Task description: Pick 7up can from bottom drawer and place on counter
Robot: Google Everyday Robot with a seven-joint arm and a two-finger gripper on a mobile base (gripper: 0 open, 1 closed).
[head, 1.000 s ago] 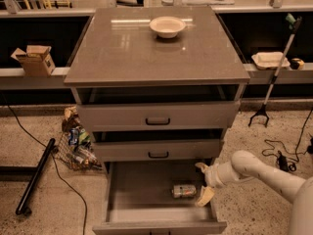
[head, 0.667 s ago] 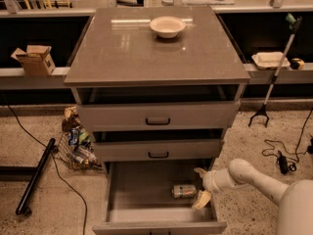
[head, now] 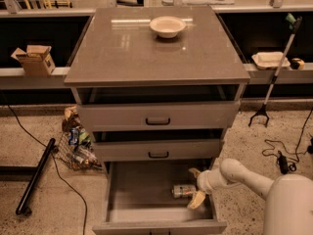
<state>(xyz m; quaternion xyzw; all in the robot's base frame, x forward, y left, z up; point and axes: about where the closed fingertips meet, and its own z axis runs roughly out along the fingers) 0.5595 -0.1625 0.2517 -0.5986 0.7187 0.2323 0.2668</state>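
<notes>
The 7up can (head: 183,191) lies on its side on the floor of the open bottom drawer (head: 142,195), toward the right. My gripper (head: 195,186) is inside the drawer at the can's right end, its pale fingers (head: 196,199) spread apart, one above and one below the can's end. The fingers are open and the can rests on the drawer floor. The counter (head: 137,48) is the glossy gray-brown top of the cabinet above.
A cream bowl (head: 167,26) sits on the counter near the back. Two closed drawer fronts (head: 157,115) are above the open drawer. A bag of litter (head: 76,143) and a black pole (head: 35,175) lie on the floor to the left. A grabber tool (head: 276,72) leans at the right.
My arm has drawn in closer to the camera and the gripper has shifted slightly left toward the can. The can has not moved.
</notes>
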